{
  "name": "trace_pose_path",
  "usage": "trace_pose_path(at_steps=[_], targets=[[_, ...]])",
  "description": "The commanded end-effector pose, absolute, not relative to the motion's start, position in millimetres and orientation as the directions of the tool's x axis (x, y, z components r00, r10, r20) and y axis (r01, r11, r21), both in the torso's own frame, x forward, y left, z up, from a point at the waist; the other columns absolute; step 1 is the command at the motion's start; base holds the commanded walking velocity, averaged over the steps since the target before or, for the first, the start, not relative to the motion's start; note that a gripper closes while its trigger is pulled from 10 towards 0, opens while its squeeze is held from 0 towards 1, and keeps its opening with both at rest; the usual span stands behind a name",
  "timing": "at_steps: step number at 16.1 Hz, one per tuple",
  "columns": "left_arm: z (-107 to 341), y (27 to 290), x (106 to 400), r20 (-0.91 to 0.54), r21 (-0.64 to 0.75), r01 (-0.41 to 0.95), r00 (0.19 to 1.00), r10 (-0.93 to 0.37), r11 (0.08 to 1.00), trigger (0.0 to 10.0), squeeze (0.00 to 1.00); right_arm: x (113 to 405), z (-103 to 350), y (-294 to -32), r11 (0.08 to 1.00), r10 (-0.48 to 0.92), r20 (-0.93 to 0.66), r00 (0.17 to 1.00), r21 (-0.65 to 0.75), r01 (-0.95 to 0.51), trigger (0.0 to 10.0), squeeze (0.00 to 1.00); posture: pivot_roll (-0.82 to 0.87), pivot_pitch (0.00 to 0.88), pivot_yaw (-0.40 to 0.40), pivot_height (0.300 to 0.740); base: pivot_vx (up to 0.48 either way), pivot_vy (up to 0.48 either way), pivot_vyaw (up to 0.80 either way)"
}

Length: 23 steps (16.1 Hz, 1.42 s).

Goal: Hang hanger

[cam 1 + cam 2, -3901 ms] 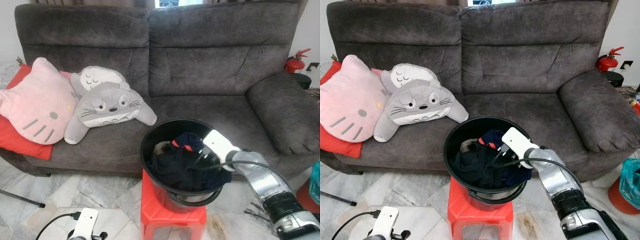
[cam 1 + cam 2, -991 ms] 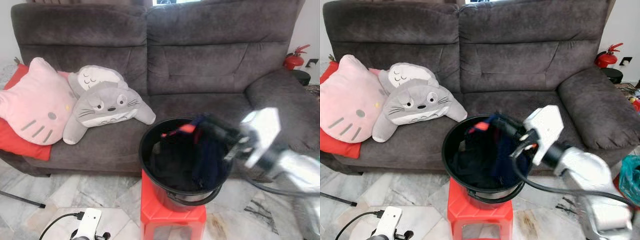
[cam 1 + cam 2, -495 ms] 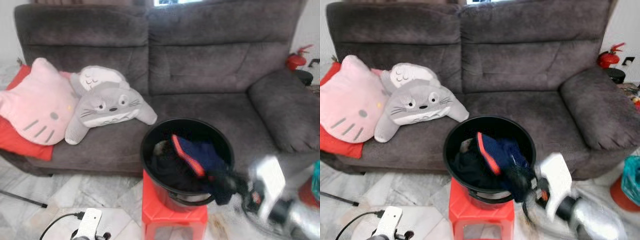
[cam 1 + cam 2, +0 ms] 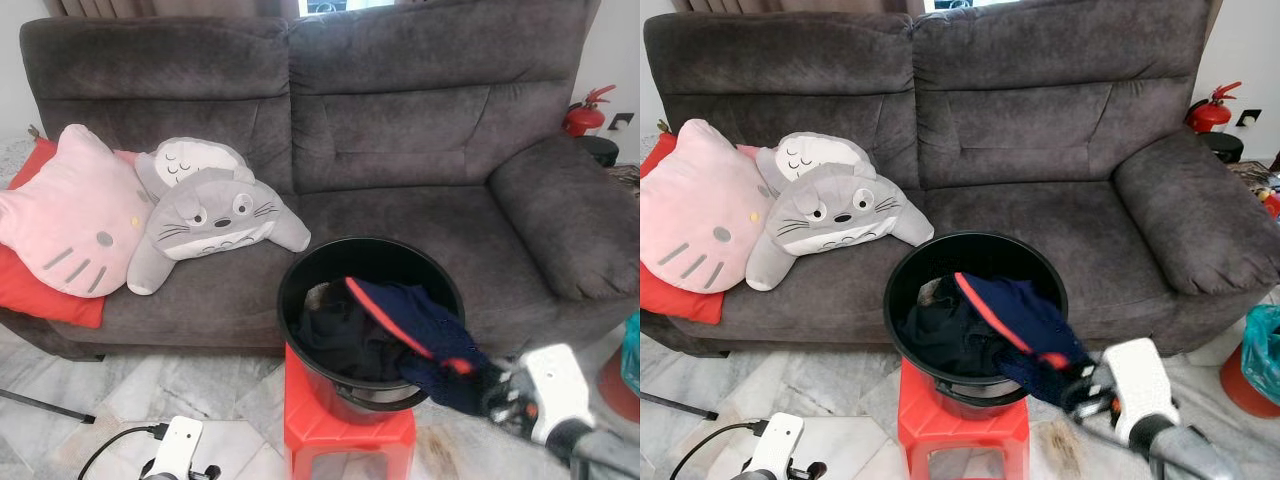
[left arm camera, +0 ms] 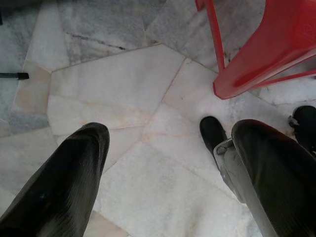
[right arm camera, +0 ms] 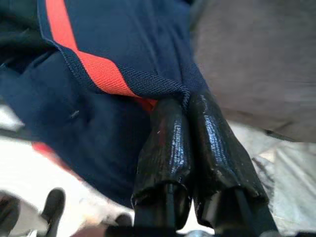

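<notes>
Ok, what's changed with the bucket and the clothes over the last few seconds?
The right gripper, earlier down in the black bucket, has pinched the navy garment with the orange stripe and dragged it up and over the rim toward the robot's right. It now drapes across the bucket's edge. Bucket, red stool, cushions and the idle left gripper are unchanged.
</notes>
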<state>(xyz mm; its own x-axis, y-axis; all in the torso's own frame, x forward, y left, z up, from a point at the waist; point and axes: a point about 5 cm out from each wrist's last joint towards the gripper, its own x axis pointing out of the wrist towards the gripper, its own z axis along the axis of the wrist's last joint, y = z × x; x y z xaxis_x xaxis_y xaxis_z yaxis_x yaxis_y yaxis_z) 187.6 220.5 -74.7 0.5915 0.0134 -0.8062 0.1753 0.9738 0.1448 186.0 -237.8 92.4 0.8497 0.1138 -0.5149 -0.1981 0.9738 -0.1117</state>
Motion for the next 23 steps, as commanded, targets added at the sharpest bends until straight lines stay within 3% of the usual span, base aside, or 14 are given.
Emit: trace_pose_path(at_steps=[1, 3, 4, 5, 10, 13, 14, 15, 16, 23], targets=[[-75, 224, 185, -0.815, 0.161, 0.195, 0.579, 0.019, 0.967, 10.0, 0.00, 190, 92, -240, 0.979, 0.074, -0.514, 0.854, -0.125, -0.160, 0.0, 0.00, -0.22, 0.000, 0.081, 0.740, 0.000, 0.000, 0.00], [-76, 224, 184, -0.816, 0.162, 0.196, 0.577, 0.020, 0.967, 10.0, 0.00, 193, 91, -232, 0.977, 0.084, -0.513, 0.854, -0.128, -0.173, 6.8, 0.00, -0.22, 0.000, 0.079, 0.740, 0.000, 0.000, 0.00], [-76, 223, 184, -0.817, 0.162, 0.196, 0.576, 0.020, 0.967, 10.0, 0.00, 194, 90, -231, 0.977, 0.083, -0.513, 0.854, -0.127, -0.171, 9.4, 0.00, -0.22, 0.000, 0.078, 0.740, 0.000, 0.000, 0.00], [-76, 223, 184, -0.818, 0.161, 0.196, 0.575, 0.020, 0.967, 10.0, 0.00, 195, 90, -230, 0.978, 0.083, -0.513, 0.854, -0.124, -0.169, 10.0, 0.00, -0.22, 0.000, 0.077, 0.740, 0.000, 0.000, 0.00], [-78, 224, 181, -0.825, 0.158, 0.195, 0.565, 0.021, 0.968, 10.0, 0.00, 175, 73, -214, 0.982, 0.083, -0.583, 0.808, -0.091, -0.167, 10.0, 0.00, -0.22, 0.000, 0.071, 0.740, 0.000, 0.000, 0.00], [-77, 226, 180, -0.826, 0.160, 0.199, 0.563, 0.021, 0.967, 10.0, 0.00, 173, 68, -219, 0.987, 0.022, -0.598, 0.801, -0.113, -0.112, 10.0, 0.00, -0.22, 0.000, 0.073, 0.740, 0.000, 0.000, 0.00], [-77, 226, 180, -0.826, 0.160, 0.199, 0.563, 0.021, 0.967, 10.0, 0.00, 176, 70, -219, 0.989, 0.014, -0.587, 0.809, -0.113, -0.098, 10.0, 0.33, -0.22, 0.000, 0.073, 0.740, 0.000, 0.000, 0.00], [-77, 226, 180, -0.826, 0.161, 0.198, 0.564, 0.022, 0.967, 10.0, 0.00, 178, 72, -219, 0.989, 0.011, -0.579, 0.815, -0.115, -0.096, 10.0, 0.82, -0.22, 0.000, 0.073, 0.740, 0.000, 0.000, 0.00], [-77, 226, 180, -0.825, 0.161, 0.197, 0.564, 0.022, 0.967, 10.0, 0.00, 179, 72, -218, 0.988, 0.003, -0.576, 0.817, -0.124, -0.091, 10.0, 1.00, -0.22, 0.000, 0.073, 0.740, 0.000, 0.000, 0.00], [-78, 227, 178, -0.829, 0.162, 0.201, 0.558, 0.022, 0.966, 10.0, 0.00, 164, 60, -197, 0.989, -0.001, -0.612, 0.790, -0.117, -0.090, 10.0, 1.00, -0.22, 0.000, 0.070, 0.740, 0.000, 0.000, 0.00]])
